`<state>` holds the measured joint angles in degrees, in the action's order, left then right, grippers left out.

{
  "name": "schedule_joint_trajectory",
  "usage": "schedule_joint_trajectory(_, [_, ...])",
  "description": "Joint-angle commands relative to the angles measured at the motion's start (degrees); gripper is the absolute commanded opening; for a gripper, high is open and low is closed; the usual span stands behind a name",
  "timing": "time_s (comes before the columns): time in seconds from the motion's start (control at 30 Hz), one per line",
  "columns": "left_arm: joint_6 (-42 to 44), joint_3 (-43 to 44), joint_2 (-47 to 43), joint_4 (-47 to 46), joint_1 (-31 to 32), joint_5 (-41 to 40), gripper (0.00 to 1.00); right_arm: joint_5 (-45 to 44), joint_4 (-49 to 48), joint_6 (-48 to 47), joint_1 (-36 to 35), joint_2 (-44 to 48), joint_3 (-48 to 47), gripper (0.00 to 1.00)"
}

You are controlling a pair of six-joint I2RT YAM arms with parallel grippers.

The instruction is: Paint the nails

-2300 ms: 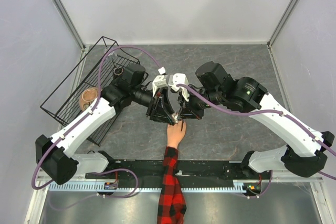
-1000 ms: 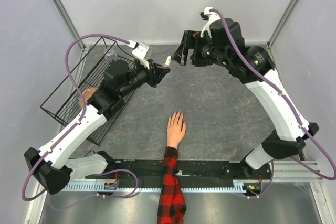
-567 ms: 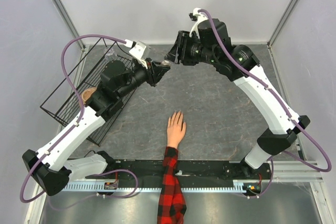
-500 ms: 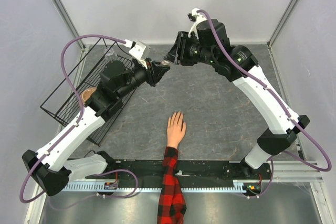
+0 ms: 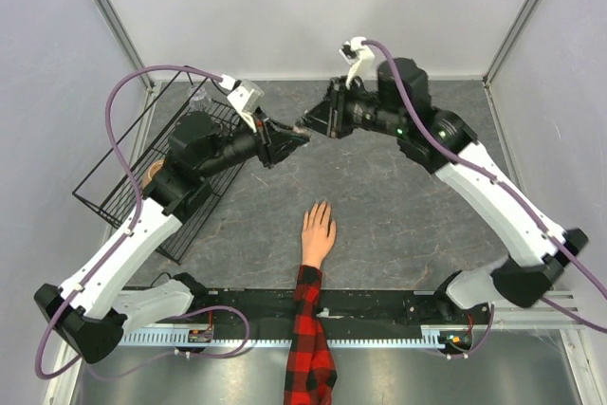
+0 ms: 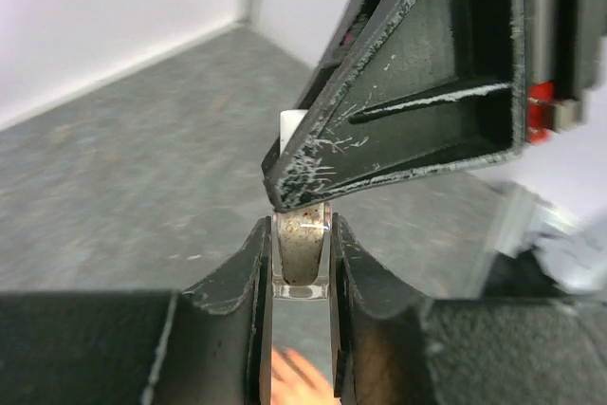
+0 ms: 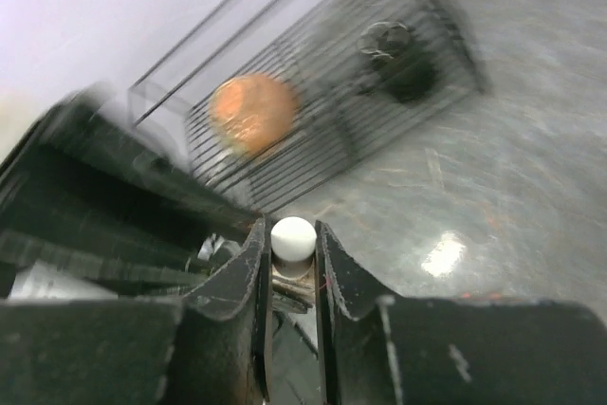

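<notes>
The mannequin hand (image 5: pixel 318 232) lies flat on the table (image 5: pixel 398 206), well apart from both arms. The left gripper (image 6: pixel 302 234) clamps a polish bottle (image 6: pixel 301 255); the right gripper (image 7: pixel 290 232) pinches its white cap (image 7: pixel 292 239). Best to hold the bottle steady and keep the cap coaxial. The nails (image 5: pixel 321 206) sit at that hand's fingertips

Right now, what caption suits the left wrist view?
Left tool holds a small bottle; right tool pinches its white cap.

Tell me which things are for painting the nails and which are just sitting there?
For the job: mannequin hand; small bottle held by the left gripper; its white cap pinched by the right gripper.
Just lying about: wire basket; orange round thing and dark thing inside it.
</notes>
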<state>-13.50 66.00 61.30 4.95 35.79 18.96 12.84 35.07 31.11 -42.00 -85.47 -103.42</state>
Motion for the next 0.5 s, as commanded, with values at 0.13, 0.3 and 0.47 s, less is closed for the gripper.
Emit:
schedule_joint_trajectory(0.13, [-42.6,-5.4,0.0,-48.0,-3.7,50.4,0.02,48.1,-46.3,10.0,0.1,11.6,21.2,0.0])
schedule_joint_trajectory(0.3, [-21.2,-0.5,-4.2,-18.2,-3.8,42.4,0.02,44.2,-41.2,6.7,0.1,13.1,21.4,0.0])
schedule_joint_trajectory(0.47, [-9.8,3.2,-5.4,-6.5,-3.7,29.2,0.02,30.5,-25.2,1.9,0.0,11.6,14.6,0.42])
